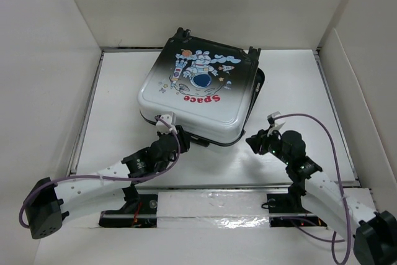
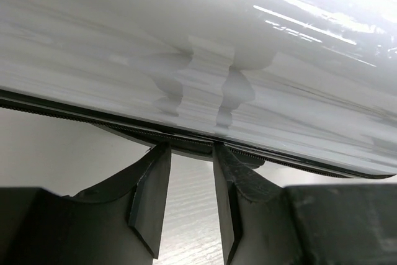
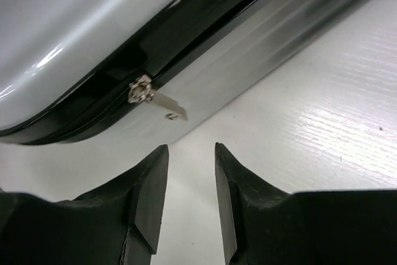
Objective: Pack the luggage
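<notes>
The luggage (image 1: 198,91) lies flat at the back middle of the table, lid down, with the astronaut and the red "Space" word facing up. My left gripper (image 1: 167,127) is open at its near left edge. In the left wrist view the gripper (image 2: 191,147) has both tips against the dark zipper seam under the white shell (image 2: 198,48), with nothing between them. My right gripper (image 1: 254,141) is open just off the near right corner. In the right wrist view it (image 3: 191,147) sits a little short of the silver zipper pull (image 3: 158,98) on the luggage (image 3: 74,35).
White walls (image 1: 37,60) close in the white table (image 1: 298,91) on the left, back and right. A purple cable (image 1: 322,128) loops over the right arm. The luggage's dark handle side faces the front.
</notes>
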